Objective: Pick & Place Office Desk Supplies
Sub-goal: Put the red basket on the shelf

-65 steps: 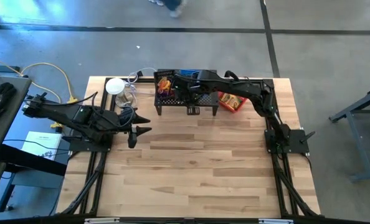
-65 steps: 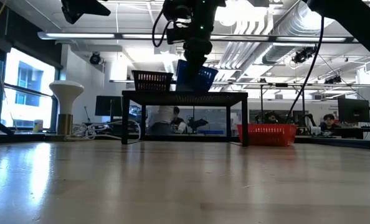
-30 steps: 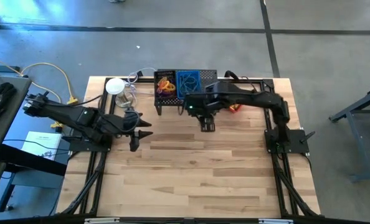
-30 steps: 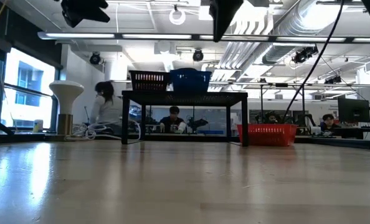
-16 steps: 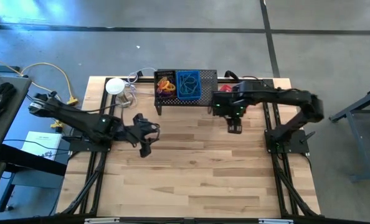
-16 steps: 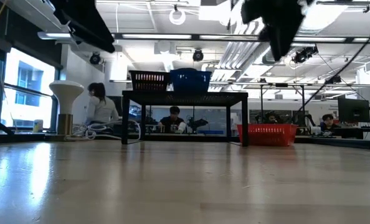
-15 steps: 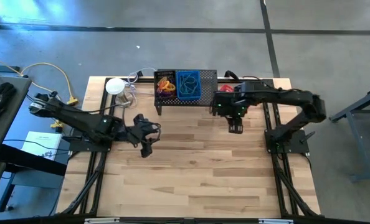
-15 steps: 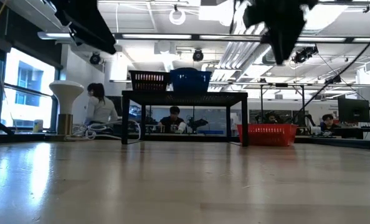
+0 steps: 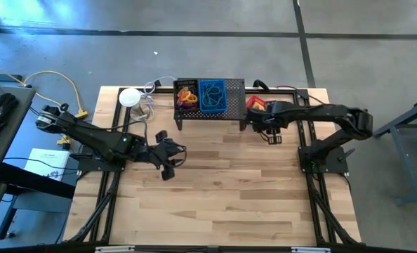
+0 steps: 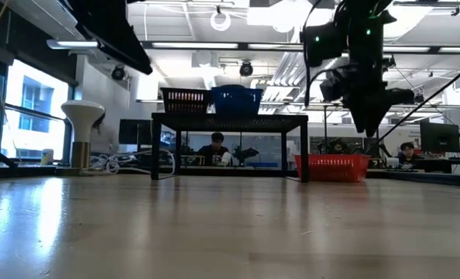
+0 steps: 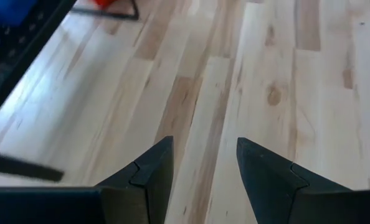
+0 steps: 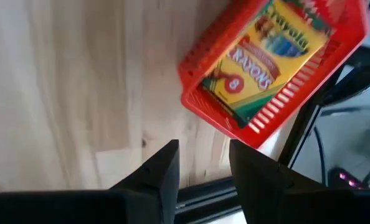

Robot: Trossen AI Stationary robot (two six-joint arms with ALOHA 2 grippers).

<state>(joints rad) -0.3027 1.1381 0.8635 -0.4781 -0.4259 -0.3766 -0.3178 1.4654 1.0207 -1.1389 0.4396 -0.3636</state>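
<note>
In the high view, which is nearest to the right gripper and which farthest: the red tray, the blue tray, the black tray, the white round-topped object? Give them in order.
From the right gripper:
1. Red tray, just behind it, by the stand's right end.
2. Blue tray, on the stand's middle.
3. Black tray, on the stand's left half.
4. White round-topped object, beyond the stand's left end.

Open tabletop (image 9: pixel 215 190): the whole near half is bare wood, free passage.
Back edge: perforated stand (image 9: pixel 210 117) carries the black tray (image 9: pixel 186 95) and blue tray (image 9: pixel 213 95), blocking low passes.
Back left: white-topped glass object (image 9: pixel 130 98) and cables.
Back right: red tray (image 12: pixel 278 68) holding the crayon box (image 12: pixel 266 59), just beside the stand.
</note>
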